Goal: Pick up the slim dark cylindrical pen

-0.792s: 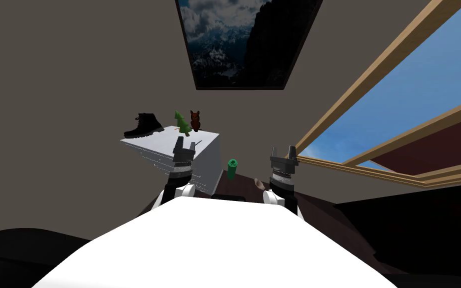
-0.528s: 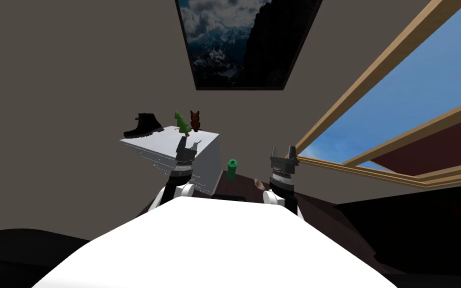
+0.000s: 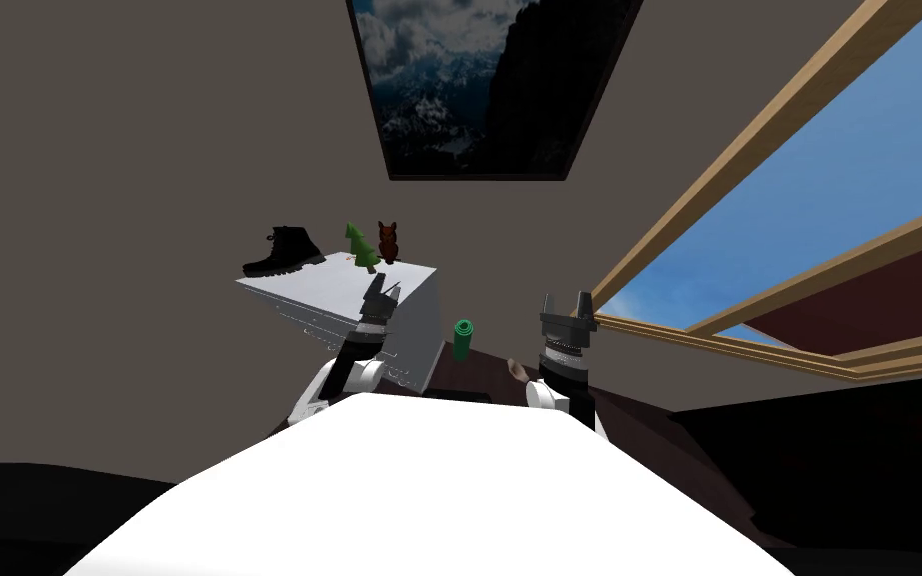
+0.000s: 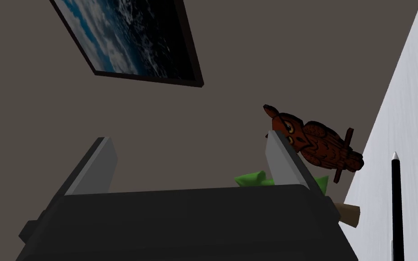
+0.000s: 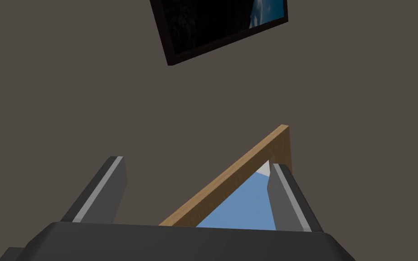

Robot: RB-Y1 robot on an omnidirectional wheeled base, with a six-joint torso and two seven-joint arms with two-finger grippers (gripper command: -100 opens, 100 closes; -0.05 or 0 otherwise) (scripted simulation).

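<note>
So far nothing is being held: the left hand [image 3: 382, 292], fingers spread, is hovering at the white dresser [image 3: 329, 285], with the pen [image 4: 397, 204] lying flat outside its finger nearest the owl figure [image 4: 317, 145]. Aligning, closing and lifting are all remaining. The right hand [image 3: 567, 303] is idling, spread too.

The pen [image 4: 397, 204] was black with a pale grey tip, and the cabinet [image 3: 329, 285] under it was plain white. The boot [image 3: 282, 252] was black, the toy tree [image 3: 359, 243] bright green, and the owl figure [image 4: 314, 142] reddish brown with yellow eyes and darker feather lines. The cylinder [image 3: 463, 338] was green, the floor [image 3: 639, 415] dark brown, and the wall [image 3: 149, 150] a flat grey-brown.
</note>
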